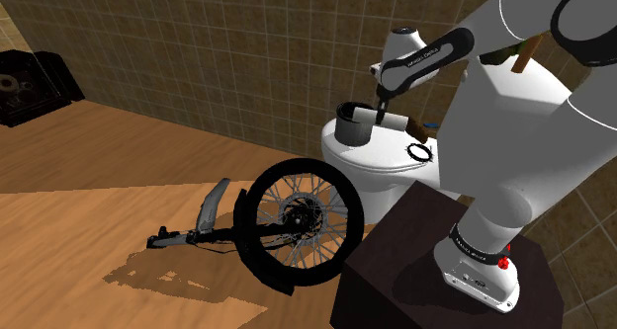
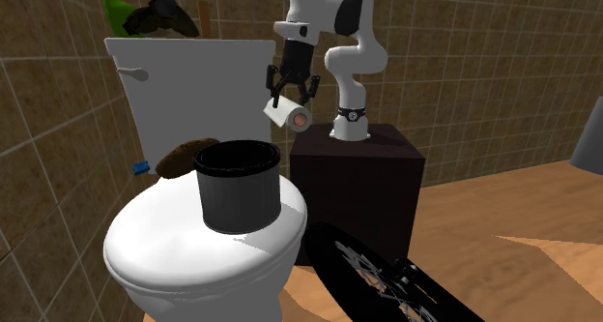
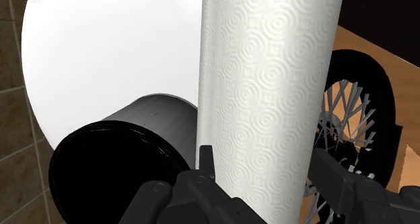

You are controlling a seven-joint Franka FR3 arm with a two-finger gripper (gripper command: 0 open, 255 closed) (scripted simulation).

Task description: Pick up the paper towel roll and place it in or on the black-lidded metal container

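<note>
1. In the shoulder view, the paper towel roll [image 1: 396, 123] is held by the gripper [image 1: 382, 108] just beside the dark container [image 1: 354, 125]. The container is stood on the white toilet [image 1: 381, 179]. A bike wheel [image 1: 297, 223] is seen on the floor in front.
2. In the second exterior view, the roll is seen up in the air, behind the container and apart from it. A green bottle [image 2: 118, 9] is seen on the tank [image 2: 193, 78].
3. In the wrist view, the roll is squeezed between the two black fingers [image 3: 205, 163]. The container's black top is seen beside it.
</note>
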